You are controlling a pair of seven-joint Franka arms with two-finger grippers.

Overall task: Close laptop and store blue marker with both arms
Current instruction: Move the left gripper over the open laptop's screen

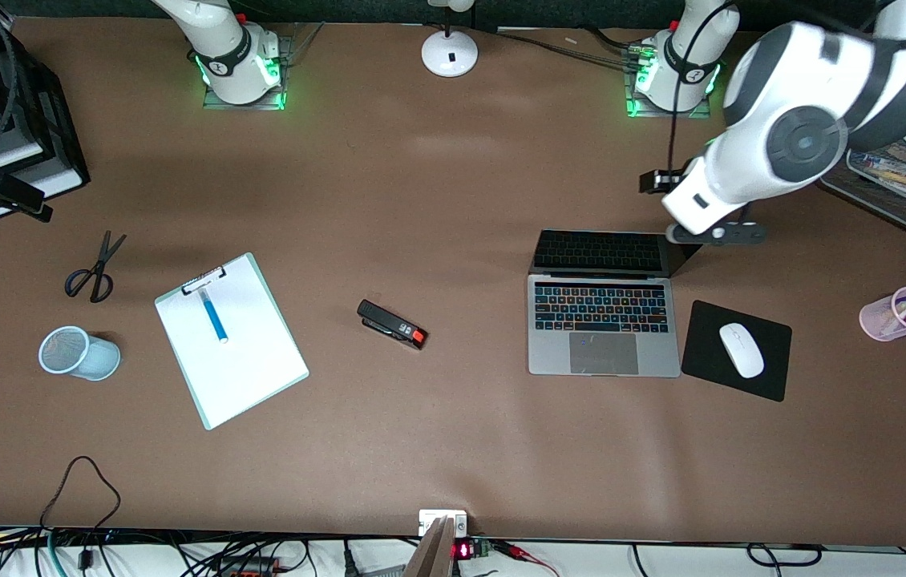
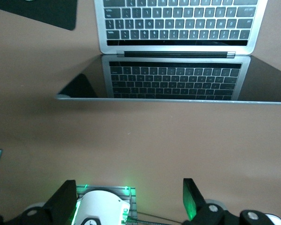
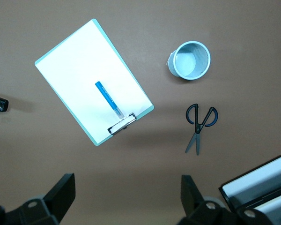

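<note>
While the slim silver-grey laptop (image 1: 604,320) sat open on the brown counter (image 1: 453,449) toward the left arm's end, its dark screen stood up and mirrored the black keys. Just beside it, toward that same end, a white mouse (image 1: 742,349) lay on a black mouse pad (image 1: 701,361). The left hand (image 2: 131,201) hung over bare counter near the laptop's raised lid, its black fingers (image 2: 192,199) spread wide apart and holding nothing.

Toward the right arm's end, the short bright-blue marker (image 1: 213,315) lay on a white clipboard with a mint-green edge (image 1: 232,340) — its pale tip pointing at the metal clip. The right hand (image 3: 126,197) was up over the counter near the clipboard, fingers (image 3: 62,194) apart and empty. A pale blue mesh cup (image 1: 78,353) stood upright beside the clipboard, and black-handled scissors (image 1: 95,269) rested near it, farther from the front camera. Between clipboard and laptop lay a black stapler with a red end (image 1: 392,324) — well apart from both.
</note>
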